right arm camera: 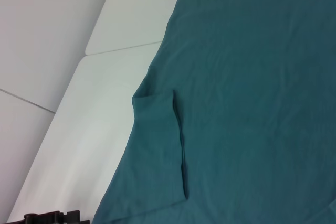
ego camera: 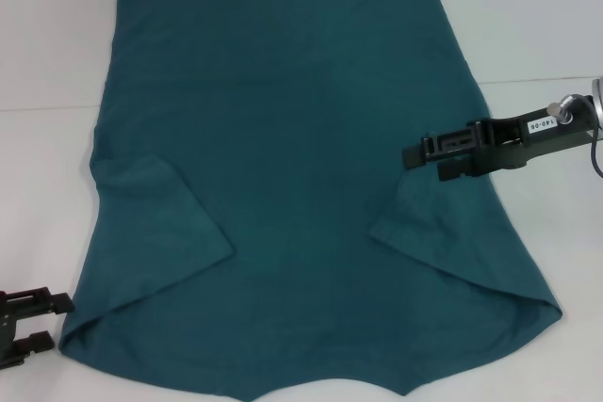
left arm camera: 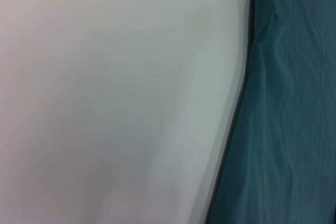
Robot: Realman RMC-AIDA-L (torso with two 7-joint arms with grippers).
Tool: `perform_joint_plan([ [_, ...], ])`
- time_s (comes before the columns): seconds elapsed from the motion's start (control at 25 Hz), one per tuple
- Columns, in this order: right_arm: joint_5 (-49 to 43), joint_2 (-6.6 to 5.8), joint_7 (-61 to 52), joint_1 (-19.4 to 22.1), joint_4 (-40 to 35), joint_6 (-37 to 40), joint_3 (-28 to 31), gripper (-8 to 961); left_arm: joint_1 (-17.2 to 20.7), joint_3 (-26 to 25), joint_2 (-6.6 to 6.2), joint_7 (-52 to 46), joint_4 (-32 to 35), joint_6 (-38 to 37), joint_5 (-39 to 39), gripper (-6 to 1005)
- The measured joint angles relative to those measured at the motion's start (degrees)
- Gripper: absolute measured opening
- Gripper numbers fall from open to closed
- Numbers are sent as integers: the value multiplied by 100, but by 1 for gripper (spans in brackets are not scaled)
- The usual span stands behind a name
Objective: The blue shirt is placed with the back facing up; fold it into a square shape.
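The blue shirt (ego camera: pixel 292 138) lies flat on the white table (ego camera: pixel 47 44), plain side up, with no letters showing. Its left sleeve (ego camera: pixel 151 223) and right sleeve (ego camera: pixel 452 223) are folded inward onto the body. My right gripper (ego camera: pixel 421 155) hovers over the shirt's right side, just above the folded right sleeve, open and empty. My left gripper (ego camera: pixel 38 323) is open and empty at the near left, beside the shirt's lower left corner. The shirt fills the right part of the right wrist view (right arm camera: pixel 252 103) and one side of the left wrist view (left arm camera: pixel 283 129).
Bare white table surrounds the shirt on the left, right and far sides. A seam in the table (ego camera: pixel 537 79) runs from left to right under the shirt. The shirt's near edge (ego camera: pixel 320 391) reaches the bottom of the head view. My left gripper also shows in the right wrist view (right arm camera: pixel 50 217).
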State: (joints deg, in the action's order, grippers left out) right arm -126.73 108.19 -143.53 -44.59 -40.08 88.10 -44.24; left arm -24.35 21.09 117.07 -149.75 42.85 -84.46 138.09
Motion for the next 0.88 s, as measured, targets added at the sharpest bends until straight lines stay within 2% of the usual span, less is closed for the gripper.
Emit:
perform_joint_plan([
  [0.88,-1,0,18,22,0,-4,72,913,-248,156,3,45,-400,20,-5,660],
])
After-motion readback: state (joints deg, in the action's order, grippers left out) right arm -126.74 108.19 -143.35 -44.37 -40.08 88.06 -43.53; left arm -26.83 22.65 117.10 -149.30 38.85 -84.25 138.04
